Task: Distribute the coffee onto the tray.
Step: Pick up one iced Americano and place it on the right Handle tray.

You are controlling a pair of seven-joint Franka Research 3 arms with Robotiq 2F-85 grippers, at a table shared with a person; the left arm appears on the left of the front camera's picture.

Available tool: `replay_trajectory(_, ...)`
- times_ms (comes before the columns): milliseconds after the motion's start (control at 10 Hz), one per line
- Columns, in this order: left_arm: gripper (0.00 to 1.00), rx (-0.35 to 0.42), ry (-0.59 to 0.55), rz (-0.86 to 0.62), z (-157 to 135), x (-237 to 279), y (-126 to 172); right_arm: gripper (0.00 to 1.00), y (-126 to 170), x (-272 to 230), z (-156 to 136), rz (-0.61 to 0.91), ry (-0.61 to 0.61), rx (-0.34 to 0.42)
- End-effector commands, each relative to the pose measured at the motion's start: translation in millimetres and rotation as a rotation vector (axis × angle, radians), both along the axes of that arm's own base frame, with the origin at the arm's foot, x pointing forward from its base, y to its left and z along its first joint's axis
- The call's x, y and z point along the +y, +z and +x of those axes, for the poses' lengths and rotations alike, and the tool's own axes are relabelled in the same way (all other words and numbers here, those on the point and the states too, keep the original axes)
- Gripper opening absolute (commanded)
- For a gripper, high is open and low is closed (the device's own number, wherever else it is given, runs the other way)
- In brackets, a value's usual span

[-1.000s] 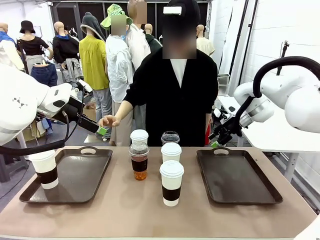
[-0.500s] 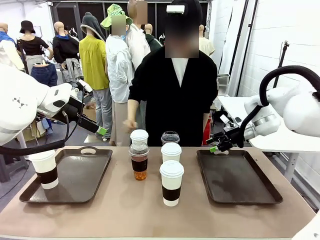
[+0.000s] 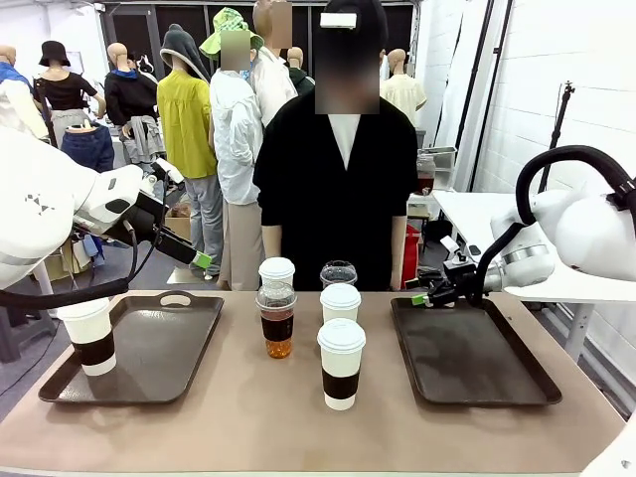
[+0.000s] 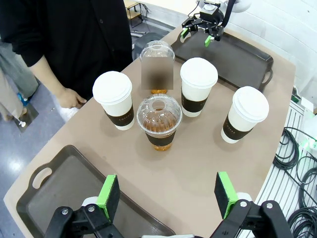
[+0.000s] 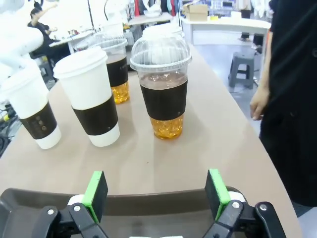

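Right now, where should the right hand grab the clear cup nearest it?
Probably by the dark sleeve around the clear cup, coming level from the right tray side. It stands upright, its dome lid looks flimsy, and the open right hand faces it with nothing between.

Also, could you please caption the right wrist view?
Open right gripper at the tray rim, facing a dome-lidded cup and paper cups.

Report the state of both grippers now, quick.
Left gripper: open, holding nothing.
Right gripper: open, holding nothing.
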State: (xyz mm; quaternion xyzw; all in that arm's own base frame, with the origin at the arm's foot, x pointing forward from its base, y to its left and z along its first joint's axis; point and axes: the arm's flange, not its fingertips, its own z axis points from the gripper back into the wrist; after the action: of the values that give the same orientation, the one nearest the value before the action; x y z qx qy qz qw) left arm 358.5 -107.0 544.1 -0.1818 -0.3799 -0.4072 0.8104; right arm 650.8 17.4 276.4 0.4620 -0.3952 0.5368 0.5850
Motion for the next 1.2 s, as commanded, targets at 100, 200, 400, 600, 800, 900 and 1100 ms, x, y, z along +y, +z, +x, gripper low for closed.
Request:
replay_trajectory(100,1.0,0.006,-0.003,-0.002,-0.4,1.6,0.1,1.0,0.7,1.5,-0.5,-0.004,-0.004,-0.005)
replay_trajectory(200,1.0,0.006,-0.003,-0.002,-0.4,1.6,0.1,1.0,0.7,1.5,-0.5,-0.004,-0.004,-0.005)
replay_trajectory(400,1.0,0.006,-0.003,-0.002,-0.4,1.6,0.1,1.0,0.7,1.5,-0.5,-0.004,-0.004,-0.005)
replay_trajectory(600,1.0,0.006,-0.003,-0.002,-0.4,1.6,0.1,1.0,-6.4,3.9,4.5,0.017,-0.014,-0.003)
replay_trajectory(800,1.0,0.006,-0.003,-0.002,-0.4,1.6,0.1,1.0,-10.3,21.7,10.1,0.058,-0.013,-0.005)
replay_trajectory(900,1.0,0.006,-0.003,-0.002,-0.4,1.6,0.1,1.0,-9.7,30.9,12.9,0.066,-0.011,-0.005)
replay_trajectory(1100,1.0,0.006,-0.003,-0.002,-0.4,1.6,0.1,1.0,-9.4,52.1,18.2,0.084,-0.014,0.002)
